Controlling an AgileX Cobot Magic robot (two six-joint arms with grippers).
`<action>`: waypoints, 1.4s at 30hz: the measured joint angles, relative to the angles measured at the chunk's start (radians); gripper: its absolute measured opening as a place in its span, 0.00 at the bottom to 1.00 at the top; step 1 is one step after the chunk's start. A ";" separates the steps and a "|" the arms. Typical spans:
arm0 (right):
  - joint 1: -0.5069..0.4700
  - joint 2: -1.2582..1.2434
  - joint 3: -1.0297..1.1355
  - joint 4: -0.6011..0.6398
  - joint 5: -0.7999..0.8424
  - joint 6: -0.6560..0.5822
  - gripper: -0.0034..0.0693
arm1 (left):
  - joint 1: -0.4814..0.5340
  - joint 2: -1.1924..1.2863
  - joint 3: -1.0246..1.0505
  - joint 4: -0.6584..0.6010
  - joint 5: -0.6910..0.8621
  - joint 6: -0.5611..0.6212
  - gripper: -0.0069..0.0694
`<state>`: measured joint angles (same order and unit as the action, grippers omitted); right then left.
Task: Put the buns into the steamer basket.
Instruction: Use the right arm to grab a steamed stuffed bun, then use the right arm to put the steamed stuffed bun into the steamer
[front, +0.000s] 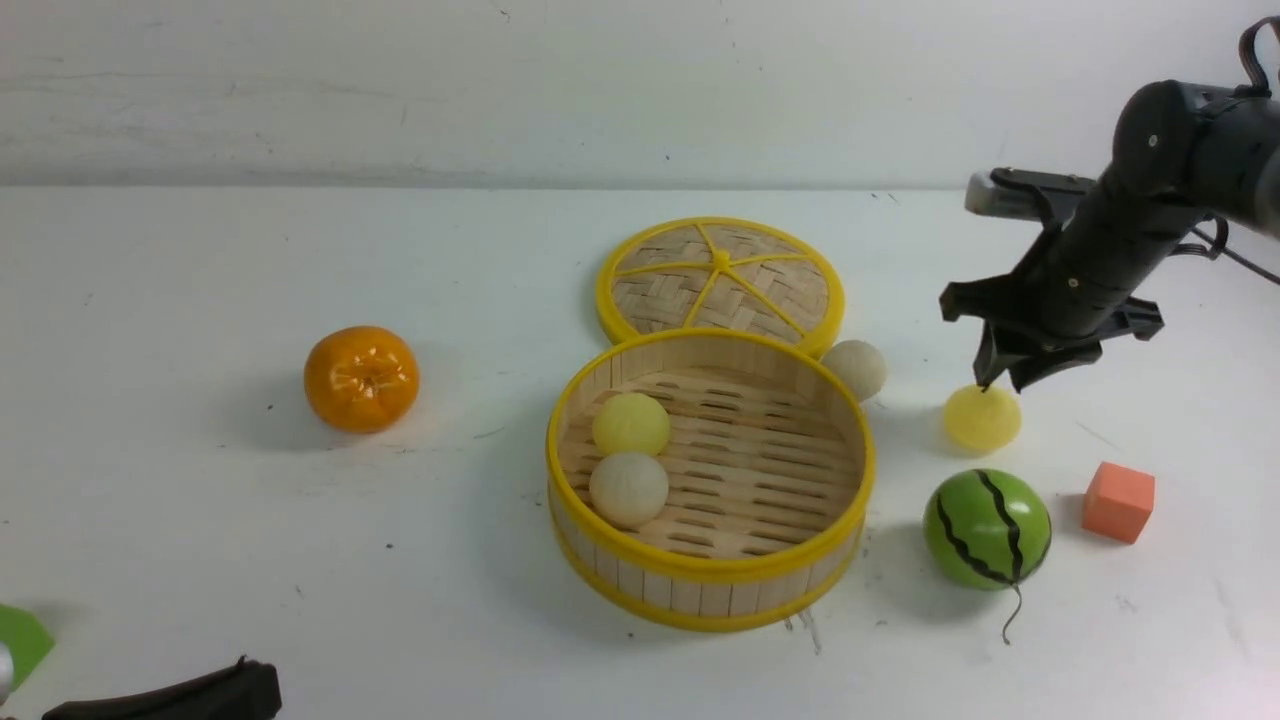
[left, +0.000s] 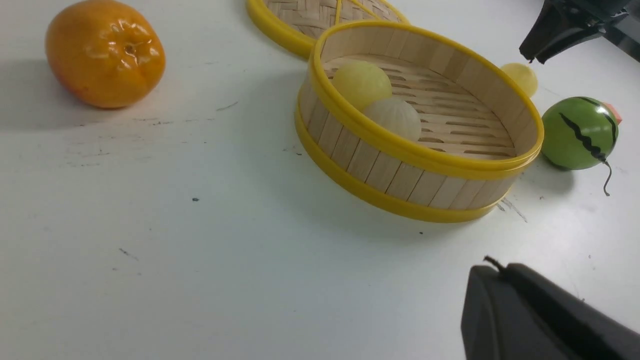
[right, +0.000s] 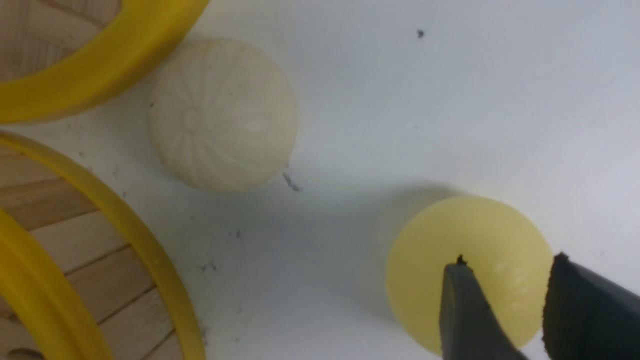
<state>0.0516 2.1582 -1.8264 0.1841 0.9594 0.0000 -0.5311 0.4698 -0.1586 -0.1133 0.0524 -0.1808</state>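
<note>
At the near left edge of the front view only a dark part of the left gripper (front: 200, 692) showed, and it was closed. An orange (front: 361, 378) sat well to the left of the steamer basket (front: 706, 596). The basket stood upright at the middle of the table (front: 180, 300), open side up; being round, it had no long axis.

Two buns lay on its slatted floor against the left wall, touching each other. The pale yellow bun (front: 631, 423) was farther back and the off-white bun (front: 628, 489) nearer. The flat woven lid (front: 720, 285) lay behind the basket, just beside its far rim.

A second off-white bun (front: 855, 369) rested on the table against the basket's far-right wall, its pleated top facing roughly upward in the right wrist view. Further right, apart from it, a second pale yellow bun (front: 982, 418) sat on the table.

The right gripper (front: 1002, 385) pointed steeply down, its tips just over this bun's top. The jaws were parted only a little and held nothing. Nearer the camera stood a watermelon ball (front: 987, 528), with an orange cube (front: 1118, 501) to its right.
</note>
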 joint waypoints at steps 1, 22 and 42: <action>0.000 0.000 0.000 -0.001 -0.003 0.000 0.38 | 0.000 0.000 0.000 0.000 0.000 0.000 0.08; -0.001 0.059 -0.005 0.009 -0.045 -0.069 0.10 | 0.000 0.000 0.000 0.000 0.003 0.000 0.11; 0.292 -0.175 -0.005 0.208 0.086 -0.198 0.05 | 0.000 0.000 0.000 0.000 0.003 0.000 0.13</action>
<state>0.3436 1.9832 -1.8310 0.3923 1.0456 -0.1981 -0.5311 0.4698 -0.1586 -0.1133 0.0559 -0.1808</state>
